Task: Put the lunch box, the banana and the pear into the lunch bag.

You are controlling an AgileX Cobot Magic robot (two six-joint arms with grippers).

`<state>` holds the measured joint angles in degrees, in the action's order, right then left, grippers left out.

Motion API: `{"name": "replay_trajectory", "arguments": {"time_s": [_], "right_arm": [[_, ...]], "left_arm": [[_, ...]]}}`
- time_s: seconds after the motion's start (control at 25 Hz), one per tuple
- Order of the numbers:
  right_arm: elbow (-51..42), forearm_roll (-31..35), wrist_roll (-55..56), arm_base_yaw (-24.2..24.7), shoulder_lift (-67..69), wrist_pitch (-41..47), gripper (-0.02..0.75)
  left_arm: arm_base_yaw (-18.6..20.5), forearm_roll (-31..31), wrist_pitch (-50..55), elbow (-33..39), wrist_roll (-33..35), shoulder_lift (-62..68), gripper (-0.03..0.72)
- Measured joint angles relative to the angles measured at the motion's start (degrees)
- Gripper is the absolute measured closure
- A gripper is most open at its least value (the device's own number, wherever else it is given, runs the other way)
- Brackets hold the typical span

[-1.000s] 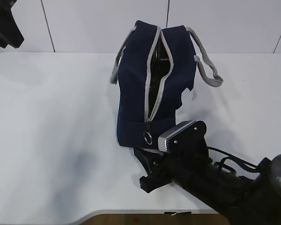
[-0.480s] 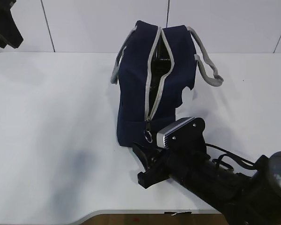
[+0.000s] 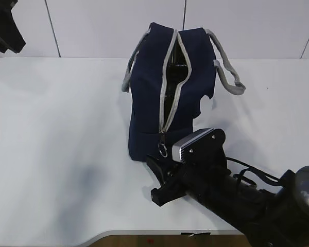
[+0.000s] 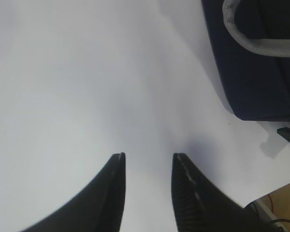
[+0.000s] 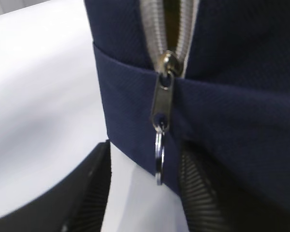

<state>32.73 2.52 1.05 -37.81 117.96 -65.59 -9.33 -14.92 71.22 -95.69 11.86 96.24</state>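
Low, right fingers point(image 5: 145, 193) flanking ring pull point(image 5: 159, 162).

Exterior slants down; wrist views close on lunch bag point(image 5: 222, 106).

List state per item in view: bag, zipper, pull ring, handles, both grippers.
lunch bag: upright on the table, top open.
zipper: unzipped most of its length, slider low at the near end.
ring pull: hanging free between the right gripper fingers, not pinched.
handles: slack, draped to each side.
right gripper: open, at the bag's near end.
left gripper: open, empty, over bare table.
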Motion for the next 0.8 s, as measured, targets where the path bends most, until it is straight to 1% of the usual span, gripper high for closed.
{"name": "replay_trajectory", "arguments": {"time_s": [0.2,0.4,0.6,0.8], "right_arm": [[0.0,0.0,0.0,0.0,0.0,0.0,0.426],[0.0,0.5,0.3,0.0,0.0,0.0,0.445],[0.0,1.6,1.6,0.0,0.0,0.0,0.492],[0.0,1.9,2.9,0.0,0.0,0.0,0.5]], "left_arm": [[0.0,0.0,0.0,0.0,0.0,0.0,0.445],[0.0,0.0,0.0,0.0,0.0,0.0,0.447],[0.0,0.1,0.0,0.0,0.0,0.0,0.449],[0.0,0.6,0.0,0.0,0.0,0.0,0.449]]}}
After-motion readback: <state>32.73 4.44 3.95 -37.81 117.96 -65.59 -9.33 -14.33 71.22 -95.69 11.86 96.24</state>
